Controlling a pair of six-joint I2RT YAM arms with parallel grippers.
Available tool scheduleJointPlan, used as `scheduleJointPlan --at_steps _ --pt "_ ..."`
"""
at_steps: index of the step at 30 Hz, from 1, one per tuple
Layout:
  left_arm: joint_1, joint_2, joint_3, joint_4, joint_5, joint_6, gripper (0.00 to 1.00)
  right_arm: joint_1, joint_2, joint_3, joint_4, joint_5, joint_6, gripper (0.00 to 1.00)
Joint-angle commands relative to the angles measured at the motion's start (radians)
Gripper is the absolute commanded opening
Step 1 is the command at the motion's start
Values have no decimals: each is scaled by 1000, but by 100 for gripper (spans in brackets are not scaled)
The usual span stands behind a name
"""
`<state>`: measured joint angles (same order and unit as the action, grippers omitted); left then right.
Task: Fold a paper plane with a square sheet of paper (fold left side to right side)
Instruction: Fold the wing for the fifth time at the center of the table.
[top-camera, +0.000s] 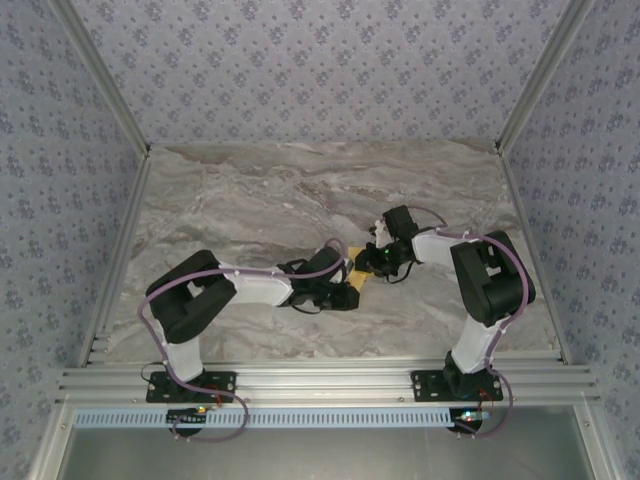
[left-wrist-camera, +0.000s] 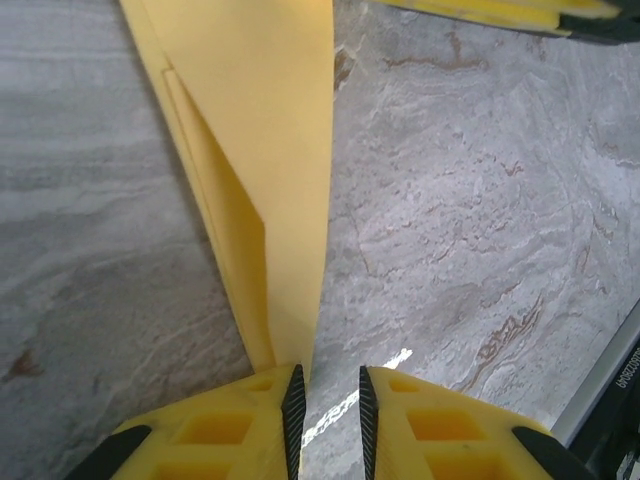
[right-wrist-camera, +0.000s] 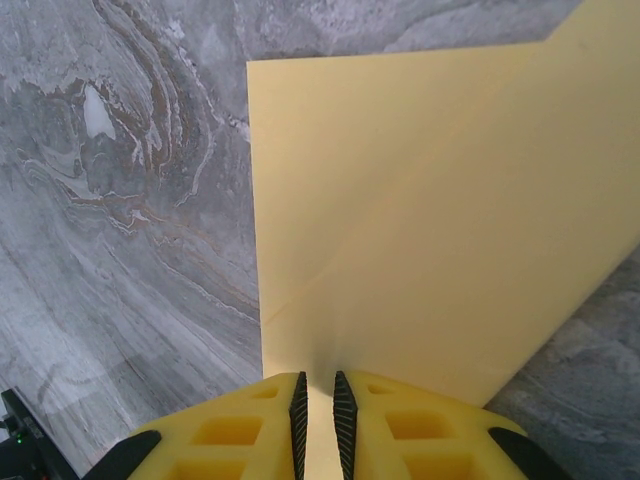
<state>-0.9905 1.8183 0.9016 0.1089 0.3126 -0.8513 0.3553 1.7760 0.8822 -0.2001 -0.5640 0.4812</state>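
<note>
Marble counter (top-camera: 300, 190), grey-veined, carries the left arm (top-camera: 230, 290) and right arm (top-camera: 480, 275) reaching inward to its middle, where the mustard-yellow sheet of paper (right-wrist-camera: 430, 220) lies partly folded between them. The right gripper (right-wrist-camera: 316, 400) holds its fingers (right-wrist-camera: 240, 430) a slit apart at the sheet's edge, paper showing in the gap; whether they pinch it I cannot tell. The left gripper (left-wrist-camera: 327, 400) has fingers (left-wrist-camera: 230, 430) narrowly parted over bare counter, the folded paper's narrow end touching one.
</note>
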Motion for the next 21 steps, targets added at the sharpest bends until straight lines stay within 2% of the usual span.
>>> scheduleJointPlan --at_steps 1,9,21 --pt "-14 -48 -40 -30 7 -20 23 3 65 -17 -69 127 -25 22" --pt "-8 -109 4 -86 -16 7 24 2 67 -13 -72 125 -25 22" --pt "-7 -33 83 -64 35 10 24 2 66 -12 -80 130 -30 22"
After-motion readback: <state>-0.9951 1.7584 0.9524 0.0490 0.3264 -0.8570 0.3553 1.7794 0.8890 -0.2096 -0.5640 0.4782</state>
